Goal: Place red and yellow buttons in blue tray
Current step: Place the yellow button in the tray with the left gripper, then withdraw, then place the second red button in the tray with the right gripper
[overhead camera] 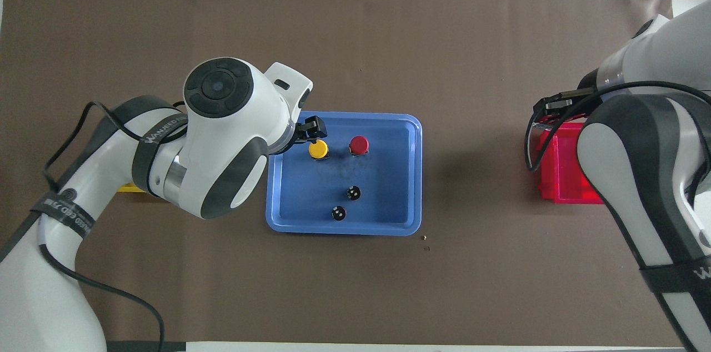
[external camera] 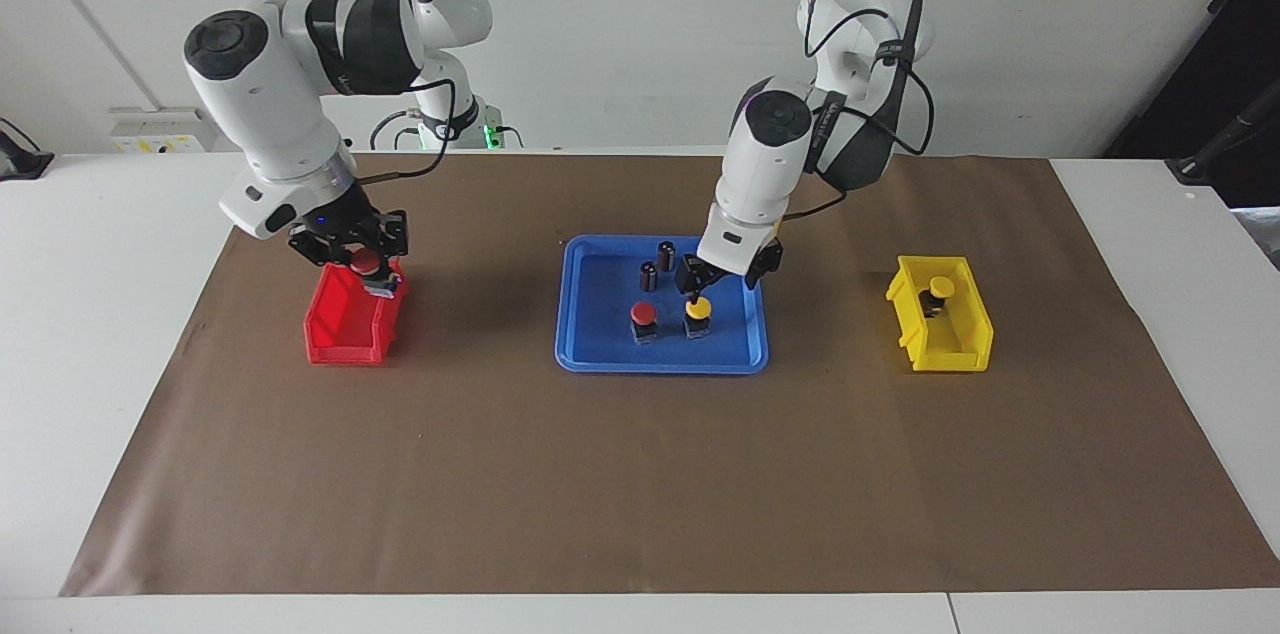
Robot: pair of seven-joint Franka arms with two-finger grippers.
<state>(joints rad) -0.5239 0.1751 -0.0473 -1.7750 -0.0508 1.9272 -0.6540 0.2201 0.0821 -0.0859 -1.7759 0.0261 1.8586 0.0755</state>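
A yellow button and a red button stood upright in the tray. The left end effector was spread just above the yellow cap; tipping was risked if a finger snagged it. The right end effector was pinched on a red button over the red bin; a slip could drop it.

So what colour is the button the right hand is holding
Red, over the red bin; clearest in the facing view.

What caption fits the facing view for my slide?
Left hand open over a yellow button in the tray; right hand lifts a red button from the red bin.
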